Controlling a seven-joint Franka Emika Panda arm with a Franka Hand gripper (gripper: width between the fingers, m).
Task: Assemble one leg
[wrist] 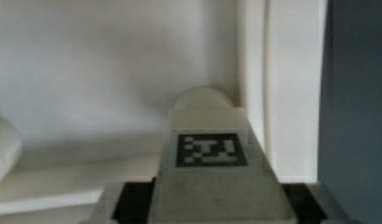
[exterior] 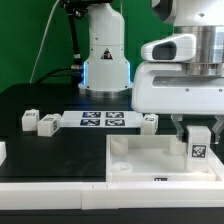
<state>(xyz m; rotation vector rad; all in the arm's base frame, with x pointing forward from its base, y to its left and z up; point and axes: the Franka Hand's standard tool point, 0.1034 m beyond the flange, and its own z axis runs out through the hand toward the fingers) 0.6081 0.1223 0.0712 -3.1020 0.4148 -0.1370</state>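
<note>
My gripper (exterior: 197, 133) is shut on a leg (exterior: 197, 149), a small white block with a square tag facing the camera. It holds the leg upright over the right end of the large white tray-like piece (exterior: 140, 160), close to its right wall. I cannot tell whether the leg touches the tray. In the wrist view the leg (wrist: 209, 125) sits between the dark fingers (wrist: 138, 202) of my gripper (wrist: 214, 208), with the tray's floor (wrist: 90, 90) and wall (wrist: 286, 80) beyond it. Three more legs lie on the table (exterior: 28, 121), (exterior: 47, 125), (exterior: 150, 122).
The marker board (exterior: 100, 120) lies flat on the black table behind the tray. The robot's white base (exterior: 105, 55) stands at the back. A small white piece shows at the exterior view's left edge (exterior: 3, 151).
</note>
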